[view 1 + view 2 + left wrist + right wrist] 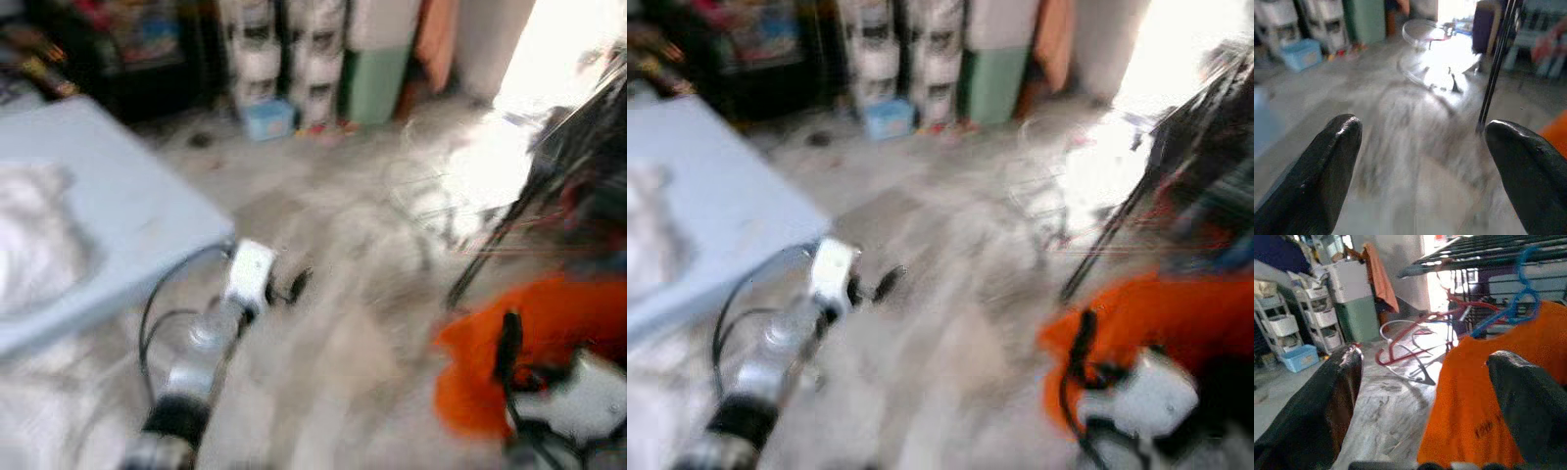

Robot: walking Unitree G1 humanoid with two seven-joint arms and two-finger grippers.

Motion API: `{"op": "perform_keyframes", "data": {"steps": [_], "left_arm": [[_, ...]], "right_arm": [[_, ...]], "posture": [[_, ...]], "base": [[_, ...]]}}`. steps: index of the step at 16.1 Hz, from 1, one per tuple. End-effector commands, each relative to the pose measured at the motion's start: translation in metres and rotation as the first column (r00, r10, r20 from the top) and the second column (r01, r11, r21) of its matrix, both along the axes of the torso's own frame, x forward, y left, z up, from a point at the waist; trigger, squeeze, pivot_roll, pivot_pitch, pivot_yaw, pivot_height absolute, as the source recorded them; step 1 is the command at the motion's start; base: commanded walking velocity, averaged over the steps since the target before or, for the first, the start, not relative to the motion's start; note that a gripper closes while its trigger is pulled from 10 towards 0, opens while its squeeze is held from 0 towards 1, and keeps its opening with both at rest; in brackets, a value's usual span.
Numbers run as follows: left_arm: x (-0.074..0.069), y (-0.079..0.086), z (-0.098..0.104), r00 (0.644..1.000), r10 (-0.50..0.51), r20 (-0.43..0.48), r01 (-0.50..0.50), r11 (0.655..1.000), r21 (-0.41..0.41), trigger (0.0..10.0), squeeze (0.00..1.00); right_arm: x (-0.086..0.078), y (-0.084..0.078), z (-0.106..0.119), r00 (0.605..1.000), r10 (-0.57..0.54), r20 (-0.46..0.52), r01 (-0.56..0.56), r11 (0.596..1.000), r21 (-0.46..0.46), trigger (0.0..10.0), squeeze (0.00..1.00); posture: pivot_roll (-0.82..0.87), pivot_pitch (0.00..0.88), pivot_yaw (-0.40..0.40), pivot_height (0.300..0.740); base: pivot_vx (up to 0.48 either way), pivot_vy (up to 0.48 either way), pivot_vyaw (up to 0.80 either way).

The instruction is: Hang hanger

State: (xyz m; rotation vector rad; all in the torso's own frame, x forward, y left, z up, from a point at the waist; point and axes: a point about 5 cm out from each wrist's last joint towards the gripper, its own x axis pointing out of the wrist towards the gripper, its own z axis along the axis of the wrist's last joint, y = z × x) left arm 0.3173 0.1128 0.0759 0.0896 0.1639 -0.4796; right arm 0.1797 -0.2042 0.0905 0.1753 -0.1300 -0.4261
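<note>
An orange shirt (1484,396) hangs on a blue hanger (1508,308), whose hook rises toward the dark bars of a drying rack (1488,249). My right gripper (1422,401) is open, its two black fingers wide apart just in front of the shirt, with the cloth showing between them. In the blurred head views the shirt (549,333) is at the lower right, with one right finger (507,348) across it. Red hangers (1415,338) dangle from the rack further off. My left gripper (1425,161) is open over bare floor, holding nothing.
A light blue table (118,206) with white cloth (29,245) lies at the left. White drawer units (284,59), a green bin (377,83) and a small blue box (266,119) line the far wall. The rack's dark legs (509,225) stand at the right.
</note>
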Motion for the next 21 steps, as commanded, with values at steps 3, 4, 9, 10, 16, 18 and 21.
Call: {"op": "perform_keyframes", "data": {"steps": [3,4,9,10,16,18,21], "left_arm": [[0.004,-0.0059,0.0077,1.0,-0.016,0.024,0.016,1.0,0.002,10.0,0.0],[0.0039,-0.0048,0.0074,1.0,-0.012,0.02,0.012,1.0,0.002,10.0,0.0],[0.0024,-0.0031,0.0092,0.999,-0.003,0.034,0.004,1.0,-0.025,10.0,0.0],[0.0018,-0.0019,0.0081,0.999,0.0,0.034,0.001,1.0,-0.018,10.0,0.0],[-0.0001,-0.0032,0.0078,0.999,-0.008,0.036,0.008,1.0,-0.016,10.0,0.0],[-0.0001,-0.0048,0.0074,0.999,-0.017,0.034,0.017,1.0,-0.013,10.0,0.0],[0.001,-0.0024,0.0085,0.999,0.009,0.05,-0.009,1.0,0.0,10.0,0.0]], "right_arm": [[-0.0056,-0.002,-0.0029,0.999,-0.032,-0.011,0.032,0.999,0.023,10.0,0.0],[-0.0057,-0.0014,-0.0029,0.999,-0.033,-0.01,0.033,0.999,0.027,10.0,0.0],[-0.0057,0.0012,-0.0033,1.0,-0.012,-0.021,0.012,1.0,0.011,10.0,0.0],[-0.0054,0.0028,-0.0032,1.0,0.004,-0.029,-0.004,1.0,-0.011,10.0,0.0],[-0.0062,0.0047,-0.0031,0.999,0.019,-0.032,-0.02,1.0,-0.016,10.0,0.0],[-0.0071,0.0048,-0.0035,0.999,0.021,-0.036,-0.022,1.0,-0.02,10.0,0.0],[-0.0076,0.004,-0.0034,0.999,0.02,-0.037,-0.021,1.0,-0.022,10.0,0.0]], "posture": [[0.06,0.012,-0.05,0.74],[0.06,0.016,-0.049,0.74],[0.06,0.021,-0.049,0.74],[0.06,0.022,-0.049,0.74],[0.05,0.027,-0.049,0.74],[0.05,0.028,-0.047,0.74],[0.05,0.029,-0.047,0.74]], "base": [[-0.391,0.0,0.0],[-0.382,0.0,0.0],[-0.076,0.0,0.11],[0.0,0.0,0.8],[0.0,0.0,0.8],[0.0,0.0,0.8],[0.0,0.0,0.8]]}}
